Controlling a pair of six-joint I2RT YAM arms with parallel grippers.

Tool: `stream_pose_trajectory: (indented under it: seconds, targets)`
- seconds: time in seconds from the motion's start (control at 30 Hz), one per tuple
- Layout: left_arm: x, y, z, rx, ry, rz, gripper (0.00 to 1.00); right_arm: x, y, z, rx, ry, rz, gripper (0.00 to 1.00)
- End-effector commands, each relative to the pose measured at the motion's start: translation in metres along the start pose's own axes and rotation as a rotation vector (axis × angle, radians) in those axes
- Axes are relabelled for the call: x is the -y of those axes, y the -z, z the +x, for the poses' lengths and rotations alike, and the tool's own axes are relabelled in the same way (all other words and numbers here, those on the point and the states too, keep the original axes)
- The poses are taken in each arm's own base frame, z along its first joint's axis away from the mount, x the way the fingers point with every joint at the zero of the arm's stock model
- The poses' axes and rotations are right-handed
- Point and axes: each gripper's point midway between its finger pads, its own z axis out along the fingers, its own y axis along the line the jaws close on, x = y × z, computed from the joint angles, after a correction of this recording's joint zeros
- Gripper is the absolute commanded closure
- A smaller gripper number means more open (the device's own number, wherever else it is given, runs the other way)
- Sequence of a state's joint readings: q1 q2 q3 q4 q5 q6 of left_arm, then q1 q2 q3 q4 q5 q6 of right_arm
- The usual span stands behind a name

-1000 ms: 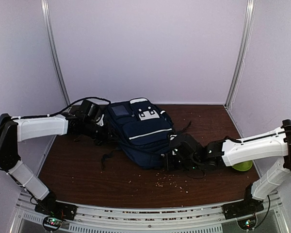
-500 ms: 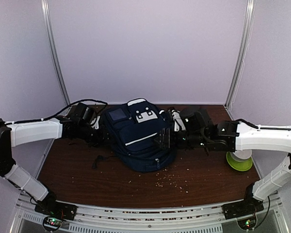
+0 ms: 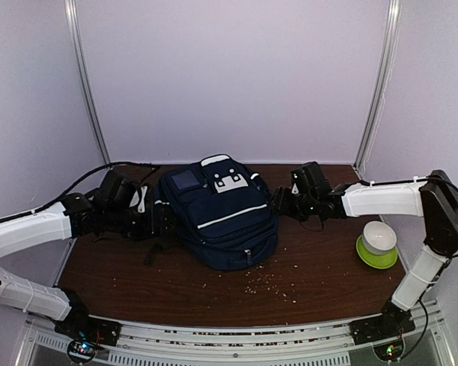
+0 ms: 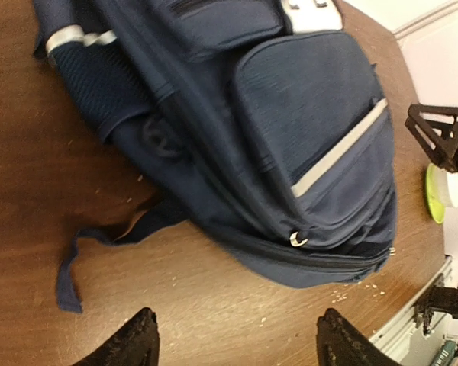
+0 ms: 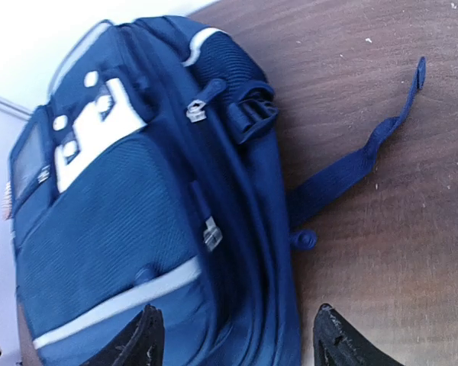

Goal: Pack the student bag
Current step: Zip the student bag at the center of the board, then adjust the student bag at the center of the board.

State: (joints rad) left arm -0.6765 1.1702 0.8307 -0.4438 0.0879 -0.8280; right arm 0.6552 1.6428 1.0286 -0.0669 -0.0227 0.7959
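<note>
The student bag [image 3: 217, 210], navy with thin white stripes and white patches near its top, lies flat on the brown table [image 3: 320, 267] with its zips shut. My left gripper [image 3: 153, 217] stands open just off the bag's left side, touching nothing. In the left wrist view the bag [image 4: 290, 130] fills the upper frame, and bare table shows between the spread gripper [image 4: 237, 339]. My right gripper [image 3: 278, 202] is open at the bag's right side. In the right wrist view it [image 5: 237, 328] hovers over the bag's [image 5: 122, 221] side edge, holding nothing.
A green bowl [image 3: 378, 244] with a white cup in it sits at the right. Loose straps trail from the bag on the left [image 4: 76, 259] and the right [image 5: 366, 160]. Crumbs [image 3: 271, 282] dot the table in front of the bag. Walls close in behind and at both sides.
Both grippers opened and let go of the bag. The right arm swung from the bag's near right corner up to its right side. The left gripper stayed beside the bag's left side. The bag stayed about where it was.
</note>
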Motion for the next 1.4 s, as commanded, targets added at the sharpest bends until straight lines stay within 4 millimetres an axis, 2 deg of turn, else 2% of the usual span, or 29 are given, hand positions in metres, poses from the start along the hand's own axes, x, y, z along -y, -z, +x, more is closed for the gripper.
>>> stream_pose_trajectory:
  seconds: [0.0,0.1,0.2,0.3,0.4,0.47,0.53,0.63,0.77,0.83,0.93,1.0,1.1,1.23,1.37]
  targets:
    - [-0.027,0.000,0.017,0.021,0.032,-0.098,0.28,-0.011,-0.025,-0.030,0.046,-0.018,-0.038,0.33]
    - [-0.035,0.001,0.025,0.027,0.044,-0.098,0.29,-0.011,-0.047,-0.029,-0.008,-0.017,-0.031,0.33]
    - [-0.041,0.006,0.026,0.060,0.057,-0.107,0.29,-0.013,-0.062,-0.024,-0.058,-0.054,-0.049,0.34]
    - [-0.046,0.012,0.022,0.105,0.070,-0.118,0.29,-0.020,-0.067,-0.023,-0.056,-0.103,-0.107,0.34]
    - [-0.048,0.010,0.020,0.114,0.070,-0.130,0.29,-0.011,-0.079,-0.006,-0.134,-0.103,-0.057,0.38]
    - [-0.050,0.006,0.019,0.107,0.062,-0.150,0.29,-0.002,-0.078,-0.002,-0.135,-0.099,-0.016,0.40]
    - [-0.055,0.001,0.016,0.113,0.046,-0.188,0.29,-0.005,-0.074,0.001,-0.125,-0.116,-0.063,0.47]
    - [-0.059,-0.013,0.010,0.100,0.050,-0.190,0.27,-0.026,-0.063,0.006,-0.135,-0.142,-0.188,0.75]
    - [-0.043,-0.038,-0.008,0.058,0.041,-0.121,0.26,-0.056,-0.035,0.014,-0.126,-0.120,-0.293,0.99]
    - [-0.035,-0.054,-0.018,0.023,0.013,-0.123,0.27,-0.059,-0.021,0.025,-0.133,-0.125,-0.316,1.00]
    - [-0.033,-0.078,-0.028,-0.013,-0.032,-0.161,0.30,-0.061,0.003,0.032,-0.103,-0.148,-0.348,1.00]
    - [-0.025,-0.094,-0.036,-0.039,-0.054,-0.145,0.34,-0.061,0.021,0.034,-0.071,-0.160,-0.354,1.00]
    - [-0.005,-0.117,-0.052,-0.065,-0.080,-0.093,0.41,-0.061,0.041,0.043,-0.040,-0.168,-0.348,1.00]
    - [0.030,-0.135,-0.082,-0.055,-0.111,-0.005,0.53,-0.067,0.060,0.053,-0.007,-0.198,-0.356,1.00]
    - [0.063,-0.142,-0.114,-0.026,-0.148,0.063,0.64,-0.069,0.074,0.041,0.082,-0.238,-0.345,1.00]
